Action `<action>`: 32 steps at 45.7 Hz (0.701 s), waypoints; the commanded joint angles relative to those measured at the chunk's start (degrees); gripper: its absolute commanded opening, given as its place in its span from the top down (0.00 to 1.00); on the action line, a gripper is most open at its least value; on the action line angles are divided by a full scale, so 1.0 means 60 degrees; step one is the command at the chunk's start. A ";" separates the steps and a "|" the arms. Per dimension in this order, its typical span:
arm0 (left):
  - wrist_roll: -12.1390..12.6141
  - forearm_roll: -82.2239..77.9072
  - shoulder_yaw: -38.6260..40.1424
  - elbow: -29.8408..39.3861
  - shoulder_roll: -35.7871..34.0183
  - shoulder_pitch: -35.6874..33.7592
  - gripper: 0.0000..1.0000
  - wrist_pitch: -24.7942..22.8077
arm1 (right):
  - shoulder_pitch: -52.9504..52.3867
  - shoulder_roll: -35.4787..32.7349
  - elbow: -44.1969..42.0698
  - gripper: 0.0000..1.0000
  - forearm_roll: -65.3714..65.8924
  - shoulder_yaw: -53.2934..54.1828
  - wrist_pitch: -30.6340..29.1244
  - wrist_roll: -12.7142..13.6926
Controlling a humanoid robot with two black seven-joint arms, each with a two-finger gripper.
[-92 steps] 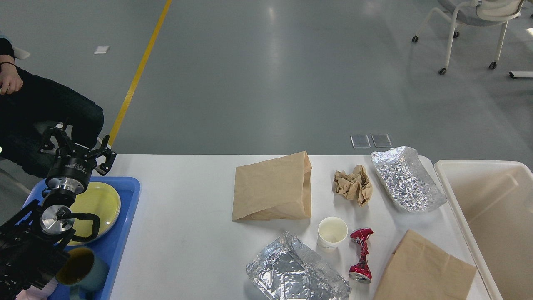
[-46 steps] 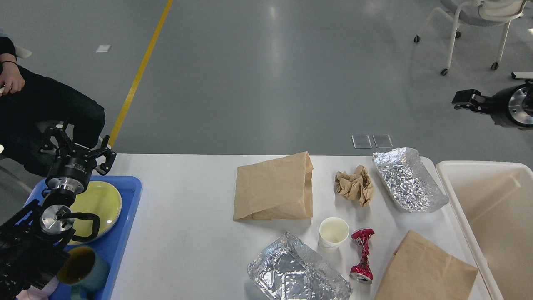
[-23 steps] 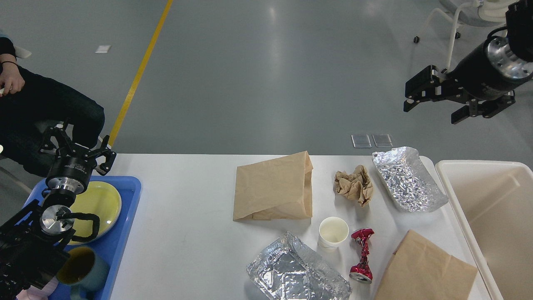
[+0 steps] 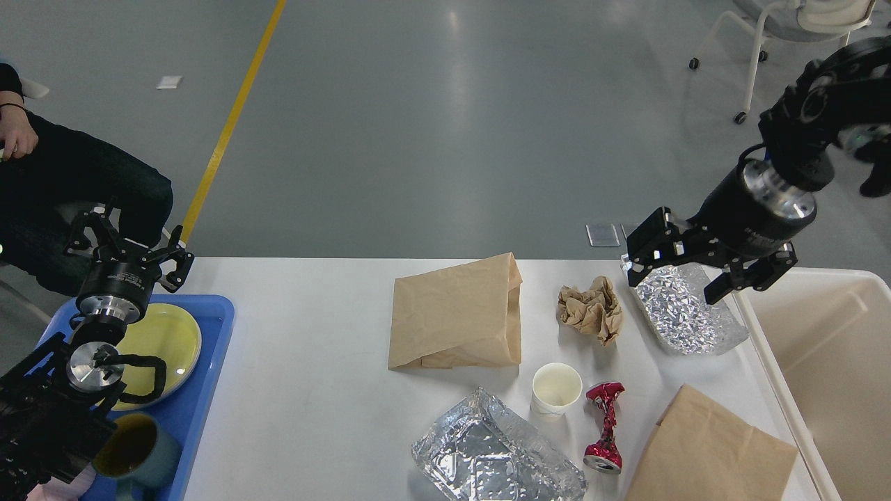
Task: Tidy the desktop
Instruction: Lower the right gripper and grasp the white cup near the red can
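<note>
The white desktop (image 4: pixel 313 348) holds a brown paper bag (image 4: pixel 456 313), crumpled brown paper (image 4: pixel 592 306), a foil tray (image 4: pixel 686 316) at the back right, a white paper cup (image 4: pixel 557 390), a crushed red can (image 4: pixel 604 424), a second foil tray (image 4: pixel 494 456) at the front and another brown bag (image 4: pixel 710 452). My right gripper (image 4: pixel 686 273) is open and empty, high above the back foil tray's far end. My left gripper (image 4: pixel 129 243) is open and empty, above the far edge of the blue tray (image 4: pixel 209 390).
The blue tray holds a yellow plate (image 4: pixel 163 337) and a teal mug (image 4: pixel 136 449). A cream plastic bin (image 4: pixel 828 369) stands against the table's right edge. A seated person (image 4: pixel 69 181) is at the far left. A wheeled chair (image 4: pixel 793 42) stands at the far right.
My right arm has come into view from the right and swung down and left, ending over the back foil tray. The left arm and the things on the table have not moved.
</note>
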State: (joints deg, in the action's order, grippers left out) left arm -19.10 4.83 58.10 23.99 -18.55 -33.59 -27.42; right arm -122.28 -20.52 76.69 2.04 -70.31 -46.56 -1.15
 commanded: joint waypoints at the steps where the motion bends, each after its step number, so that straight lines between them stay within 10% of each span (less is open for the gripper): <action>1: 0.0005 0.0001 0.0000 0.0001 0.0001 0.0002 0.03 0.0000 | 0.0998 0.0271 -0.0008 0.00 -0.0003 0.0598 0.0581 0.0016; 32: -0.0010 0.0001 0.0000 0.0001 0.0001 0.0002 0.03 0.0000 | 0.4501 0.2219 -0.0432 0.03 0.0055 0.1273 0.4581 0.0045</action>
State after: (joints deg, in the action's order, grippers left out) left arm -19.10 4.83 58.11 23.99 -18.54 -33.59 -27.42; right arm -96.62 -8.16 74.68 2.32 -62.65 -20.79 -0.87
